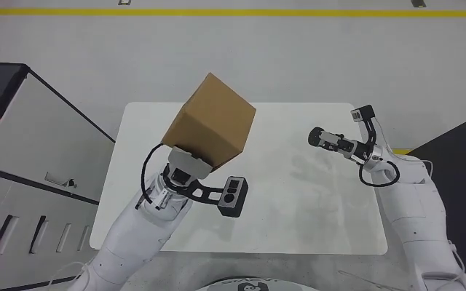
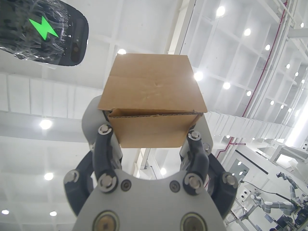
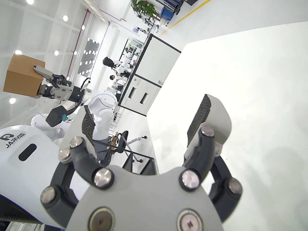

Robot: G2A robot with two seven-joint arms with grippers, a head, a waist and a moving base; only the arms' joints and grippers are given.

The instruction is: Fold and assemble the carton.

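Tilted carton (image 1: 210, 120) gripped at its lower end by the left tool (image 1: 191, 163), raised above the worktop (image 1: 306, 211).
Right tool (image 3: 144, 115) wide open, empty, well apart at 3 o'clock; carton toward 9 o'clock from it.

You'll see a white table (image 1: 313, 211) with rounded corners. A white cabinet (image 1: 51, 145) with dark edging stands near its left side. A yellow line (image 1: 233, 12) crosses the floor beyond its far side.
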